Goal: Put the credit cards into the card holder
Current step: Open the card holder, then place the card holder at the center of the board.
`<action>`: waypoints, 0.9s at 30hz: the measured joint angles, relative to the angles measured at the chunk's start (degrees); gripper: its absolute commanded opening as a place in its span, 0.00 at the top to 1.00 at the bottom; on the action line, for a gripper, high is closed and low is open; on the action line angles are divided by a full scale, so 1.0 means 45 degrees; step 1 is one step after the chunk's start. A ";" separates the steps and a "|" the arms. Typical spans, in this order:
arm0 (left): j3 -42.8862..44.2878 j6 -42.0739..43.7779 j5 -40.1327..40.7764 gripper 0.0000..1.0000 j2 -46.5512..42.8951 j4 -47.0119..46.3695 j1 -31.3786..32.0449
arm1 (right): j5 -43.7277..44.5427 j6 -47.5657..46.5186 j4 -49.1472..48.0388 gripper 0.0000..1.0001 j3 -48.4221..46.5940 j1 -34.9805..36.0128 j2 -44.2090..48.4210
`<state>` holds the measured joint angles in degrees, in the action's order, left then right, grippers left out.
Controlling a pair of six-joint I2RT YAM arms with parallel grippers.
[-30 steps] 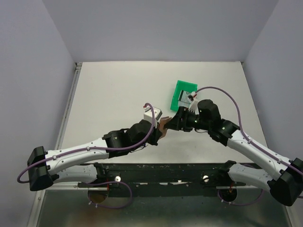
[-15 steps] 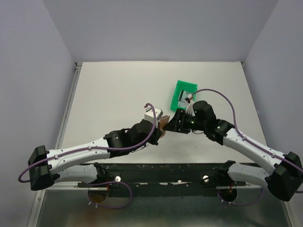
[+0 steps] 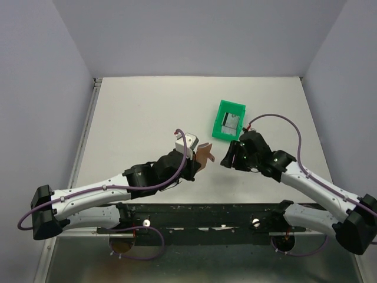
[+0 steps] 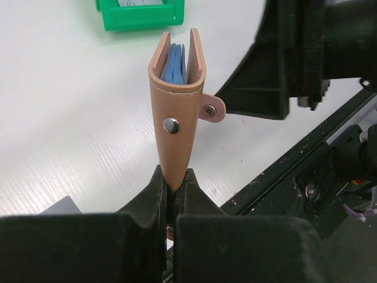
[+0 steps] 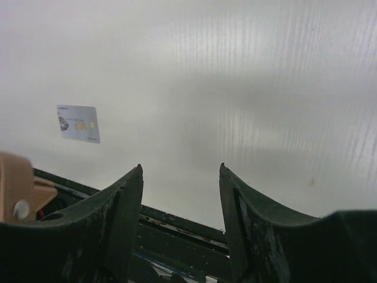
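Progress: partway | left hand (image 4: pixel 172 177) pinches card holder (image 4: pixel 175 94) upright, blue cards (image 4: pixel 175 65) inside | right hand (image 5: pixel 179 174) spread, empty | remaining: card (image 5: pixel 78 123) on tabletop (image 5: pixel 235 88) ahead-left of right hand; more likely in green bin (image 3: pixel 228 118) beyond

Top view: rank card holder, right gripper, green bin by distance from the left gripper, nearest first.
1. card holder - clamped in the left gripper, at its tip.
2. right gripper - just right of the holder, open and empty.
3. green bin - farther back on the table, to the right.
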<state>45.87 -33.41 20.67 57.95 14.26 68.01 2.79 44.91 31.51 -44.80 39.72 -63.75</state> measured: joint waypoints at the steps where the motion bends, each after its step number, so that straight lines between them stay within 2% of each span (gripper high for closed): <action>1: 0.0000 0.0000 0.0039 1.00 0.0000 0.0000 0.0000 | 0.0029 -0.0078 -0.0107 0.36 0.0243 0.0000 0.0442; 8: -0.0044 -0.0141 0.0243 1.00 0.0029 0.0102 0.0000 | -0.1030 -0.0981 -0.2832 0.28 0.2516 -0.0010 0.4886; 11: -0.0170 -0.0209 0.0296 1.00 0.0034 0.0102 0.0000 | -0.1608 -0.1360 -0.3662 0.28 0.2584 -0.0010 0.5217; 15: -0.0554 -0.0291 -0.0136 1.00 0.0189 -0.0423 -0.0296 | -0.1889 -0.1627 -0.3750 0.28 0.2448 -0.0010 0.4770; 22: -0.3191 -0.1141 -0.4284 0.98 0.1666 -0.4056 -0.3220 | -0.1821 -0.1773 -0.2540 0.28 0.2084 -0.0010 0.5348; 27: -0.2875 -0.1321 -0.6382 0.92 0.3565 -0.5095 -0.3706 | -0.1695 -0.1880 -0.1316 0.28 0.1875 -0.0010 0.6751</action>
<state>32.93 -39.35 -8.05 74.00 -8.67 51.33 -4.84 36.45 25.58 -36.36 39.68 -33.36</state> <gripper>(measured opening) 0.052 0.718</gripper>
